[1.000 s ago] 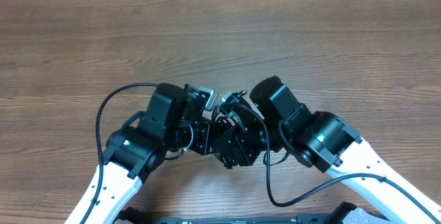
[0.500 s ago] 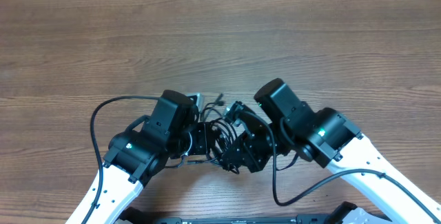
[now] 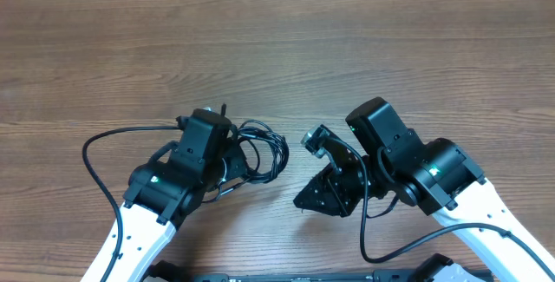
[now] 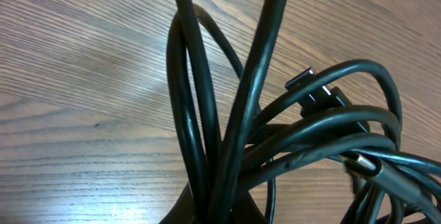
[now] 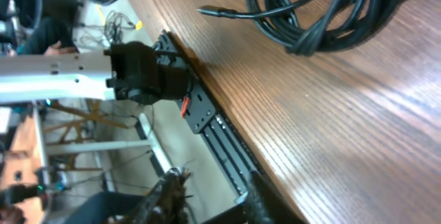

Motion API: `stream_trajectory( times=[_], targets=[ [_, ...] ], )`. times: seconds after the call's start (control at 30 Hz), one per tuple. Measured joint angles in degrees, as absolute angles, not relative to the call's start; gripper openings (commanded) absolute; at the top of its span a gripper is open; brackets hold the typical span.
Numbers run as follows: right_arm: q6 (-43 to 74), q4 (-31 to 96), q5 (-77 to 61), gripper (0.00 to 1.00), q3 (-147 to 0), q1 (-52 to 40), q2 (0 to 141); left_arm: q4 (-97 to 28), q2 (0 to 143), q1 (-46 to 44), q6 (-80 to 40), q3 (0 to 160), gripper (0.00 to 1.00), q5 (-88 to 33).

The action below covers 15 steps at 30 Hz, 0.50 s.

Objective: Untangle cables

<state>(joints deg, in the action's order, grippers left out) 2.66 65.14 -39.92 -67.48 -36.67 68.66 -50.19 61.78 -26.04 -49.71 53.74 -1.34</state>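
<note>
Lifting now could drag the whole knot along, since the left hand (image 4: 217,207) seems clenched on the cables (image 4: 241,124) bunched above the desk (image 3: 277,48), while the right hand (image 5: 212,200) hangs released, well apart, pinning nothing.

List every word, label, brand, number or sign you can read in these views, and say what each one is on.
Readable text: none in any view.
The cables: plain black, no print; the plug shows no legible marking.
Arm housings: only a green light, no label.
Black bracket below the table edge, right wrist view: a red mark, too small to read.
</note>
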Motion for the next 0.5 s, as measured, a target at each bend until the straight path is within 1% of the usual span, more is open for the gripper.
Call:
stream_trajectory(
  times=[0.03,0.07,0.37,0.5],
  targets=[
    [2.9,65.1,-39.6,0.42,-67.5,-36.6,68.7,-50.2,61.8,-26.0,-49.8,53.7,0.04,-1.2],
    [3.1,65.1,-39.4,0.45,-67.5,-36.5,68.7,-50.2,61.8,-26.0,-49.8,53.7,0.05,-1.2],
    [3.0,60.1,-31.2,0.47,-67.5,-36.4,68.7,-49.3,61.8,-26.0,-49.3,53.7,0.05,-3.0],
    [3.0,56.6,-27.0,0.52,-67.5,-36.4,68.7,-48.8,61.8,-26.0,-47.8,53.7,0.04,-5.2]
  ],
)
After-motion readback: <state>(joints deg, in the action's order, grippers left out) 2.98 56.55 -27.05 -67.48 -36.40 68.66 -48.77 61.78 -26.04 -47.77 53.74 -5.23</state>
